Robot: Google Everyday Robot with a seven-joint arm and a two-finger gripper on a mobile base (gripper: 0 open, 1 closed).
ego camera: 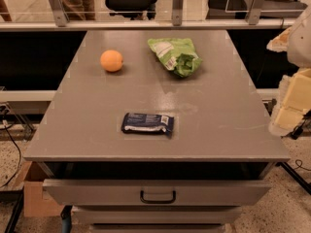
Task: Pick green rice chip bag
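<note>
The green rice chip bag point(174, 56) lies on the far right part of the grey table top point(214, 106). It is crumpled light-green foil with a white label patch, and its darker green folded end points toward me. My gripper point(290, 111) shows as cream-coloured blocks at the right edge of the view, off the table's right side. It is well to the right of the bag, nearer to me, and apart from it.
An orange point(112, 60) sits on the far left of the table. A flat dark-blue packet point(147, 123) lies near the front middle. A drawer with a black handle point(158, 196) stands slightly open below the top. A metal rail point(146, 25) and office chairs are behind.
</note>
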